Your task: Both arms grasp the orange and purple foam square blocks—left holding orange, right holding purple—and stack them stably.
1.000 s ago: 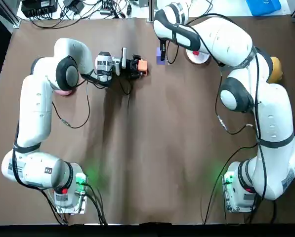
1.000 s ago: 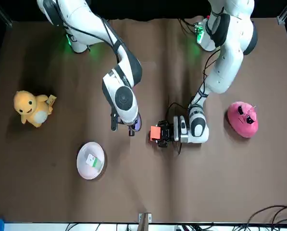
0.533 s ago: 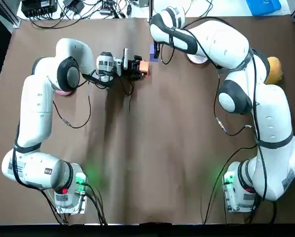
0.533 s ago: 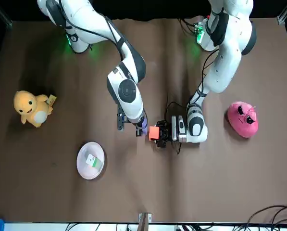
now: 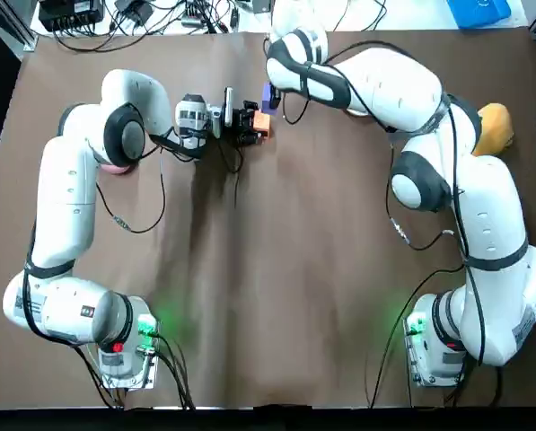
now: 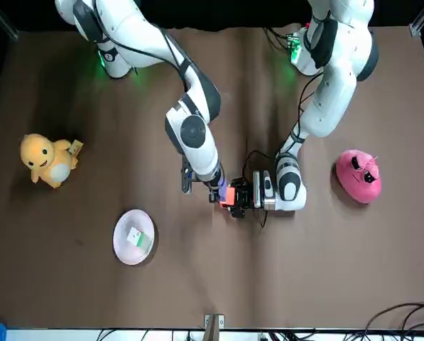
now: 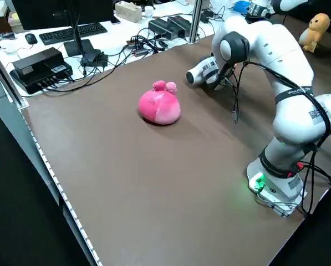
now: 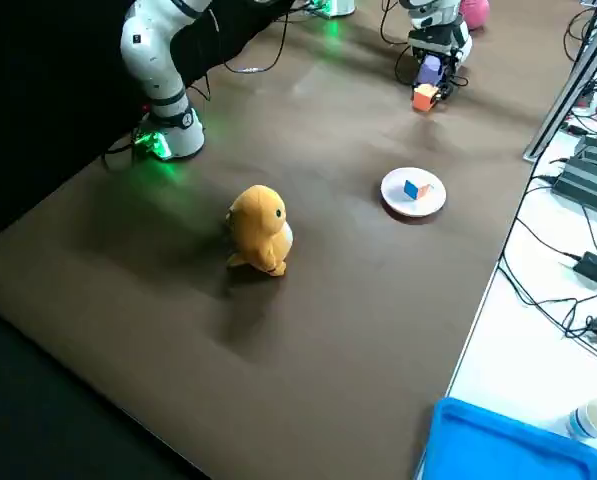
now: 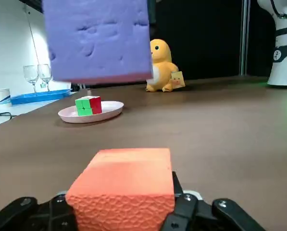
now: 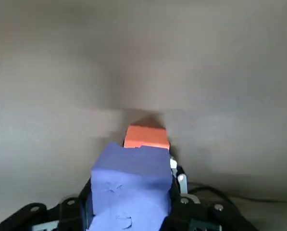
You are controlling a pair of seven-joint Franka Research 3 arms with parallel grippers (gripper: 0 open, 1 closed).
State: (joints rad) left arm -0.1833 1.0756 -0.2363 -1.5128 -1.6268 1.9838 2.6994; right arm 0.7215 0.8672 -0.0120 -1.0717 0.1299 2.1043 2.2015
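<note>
The left gripper [image 5: 252,125] lies flat and low over the table [image 5: 268,296]. It squeezes the orange block [image 5: 262,123] tight at its tip. I think it holds the block out like that so the top is free for the other block to sit on.

The right gripper [image 5: 271,95] points down and pinches the purple block [image 9: 97,41]. The purple block hangs just above the orange one. They are not quite lined up, and they do not touch yet. I think it has to line up and come down softly, or the stack may tip.

Well apart from the blocks, a white plate [image 8: 388,190] has one little coloured cube [image 8: 413,189] in it.
</note>
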